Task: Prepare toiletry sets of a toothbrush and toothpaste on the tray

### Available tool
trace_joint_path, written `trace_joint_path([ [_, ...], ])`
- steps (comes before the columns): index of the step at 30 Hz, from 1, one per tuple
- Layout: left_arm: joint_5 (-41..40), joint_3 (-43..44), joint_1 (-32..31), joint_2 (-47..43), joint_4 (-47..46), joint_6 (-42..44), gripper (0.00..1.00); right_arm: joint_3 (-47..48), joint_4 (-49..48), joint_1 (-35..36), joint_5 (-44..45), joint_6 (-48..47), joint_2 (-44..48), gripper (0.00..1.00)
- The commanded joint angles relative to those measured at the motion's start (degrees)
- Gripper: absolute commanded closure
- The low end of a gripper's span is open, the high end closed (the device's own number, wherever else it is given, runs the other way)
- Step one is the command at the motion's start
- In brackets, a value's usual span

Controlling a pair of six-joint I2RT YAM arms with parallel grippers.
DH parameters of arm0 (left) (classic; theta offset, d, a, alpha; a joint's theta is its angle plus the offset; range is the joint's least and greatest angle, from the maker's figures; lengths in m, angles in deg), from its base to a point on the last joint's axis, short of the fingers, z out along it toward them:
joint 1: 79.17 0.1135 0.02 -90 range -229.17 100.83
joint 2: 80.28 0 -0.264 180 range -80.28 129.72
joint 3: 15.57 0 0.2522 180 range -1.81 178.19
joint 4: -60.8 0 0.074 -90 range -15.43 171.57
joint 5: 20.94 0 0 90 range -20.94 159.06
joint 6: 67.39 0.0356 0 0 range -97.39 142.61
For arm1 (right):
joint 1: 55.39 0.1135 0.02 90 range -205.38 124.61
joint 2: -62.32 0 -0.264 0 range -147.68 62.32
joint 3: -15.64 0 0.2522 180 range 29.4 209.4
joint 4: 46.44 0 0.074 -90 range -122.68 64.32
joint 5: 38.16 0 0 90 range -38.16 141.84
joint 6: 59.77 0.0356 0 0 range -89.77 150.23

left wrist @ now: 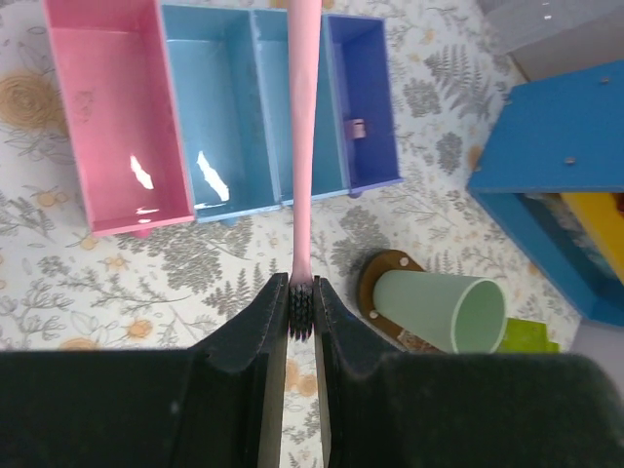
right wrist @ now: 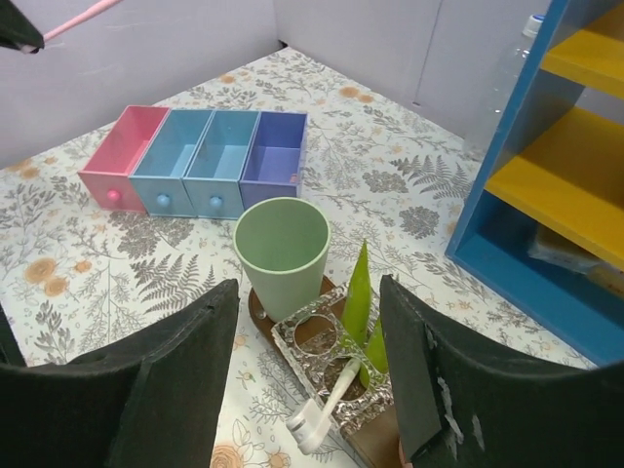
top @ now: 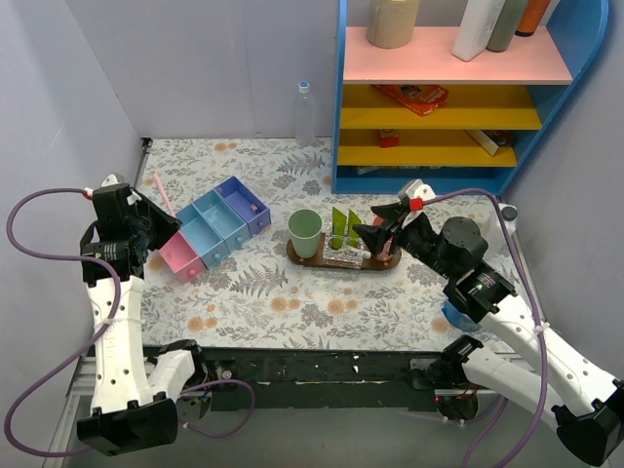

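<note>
Top external view: the tray [top: 317, 262] lies on the floral desk [top: 292, 312] right of centre, just in front of the blue shelf [top: 429, 180]. A green cup [top: 304, 232] stands on its left end. Beside the cup is the toiletry set [right wrist: 359, 288]: lime-green pointed pieces upright in a clear square holder [right wrist: 322, 336], with a pale slim item [right wrist: 322, 405] leaning out of a near slot. The right fingers [right wrist: 195, 361] stand open above the tray's right end, and the holder shows between them in the right wrist view. At the far left, the left fingers [left wrist: 268, 331] are closed on the bristle end of a pink toothbrush [left wrist: 304, 146], held above the desk beside the pink-blue-purple organiser [left wrist: 224, 107].
</note>
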Motion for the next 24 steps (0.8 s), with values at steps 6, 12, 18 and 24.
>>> trace_joint_path([
  [6, 6.3, 6.4, -5.0, -1.1, 0.1, -7.2, 1.0, 5.8, -3.6, 6.5, 0.9, -3.6, -4.5, 0.34],
  [12, 11.0, 5.7, -9.0, -2.0, 1.6, -10.7, 1.0, 8.8, -6.1, 13.4, 3.0, -9.0, -8.7, 0.34],
  [18, 12.8, 8.2, -13.7, -1.6, 6.9, -12.2, 1.0, 10.2, -8.5, 21.8, 6.4, -17.3, -12.1, 0.33],
  [24, 21.0, 11.6, -15.5, 1.9, 13.3, -11.4, 1.0, 7.4, -15.3, 27.4, 6.2, -25.2, -13.3, 0.32],
])
